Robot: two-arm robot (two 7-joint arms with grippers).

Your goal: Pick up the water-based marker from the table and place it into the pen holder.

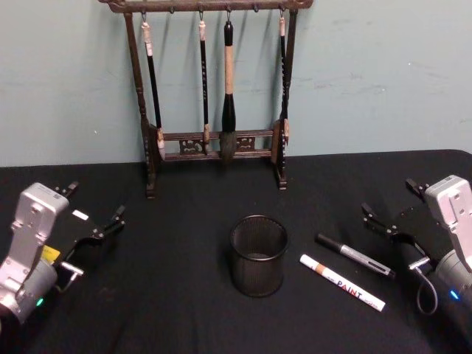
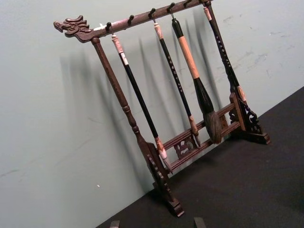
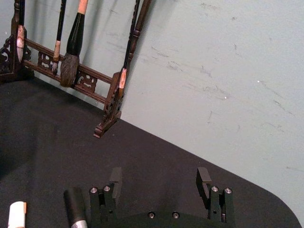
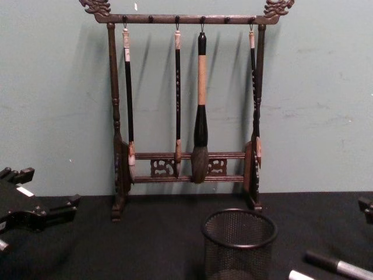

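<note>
The pen holder (image 1: 258, 256), a round black mesh cup, stands upright mid-table and looks empty; in the chest view the pen holder (image 4: 239, 245) is low and right of centre. Just right of it lie two markers side by side: a black-and-silver marker (image 1: 354, 255) and a white marker (image 1: 341, 282) with an orange band, printed "PAINT". I cannot tell which one is the water-based marker. My right gripper (image 1: 391, 200) hovers open just right of them, above the table. My left gripper (image 1: 94, 203) is open at the far left, holding nothing.
A tall dark wooden brush rack (image 1: 214, 140) with several hanging brushes stands at the back centre against the pale green wall. A black cloth (image 1: 184, 310) covers the table. The rack's foot (image 3: 105, 127) is well beyond my right gripper's fingers.
</note>
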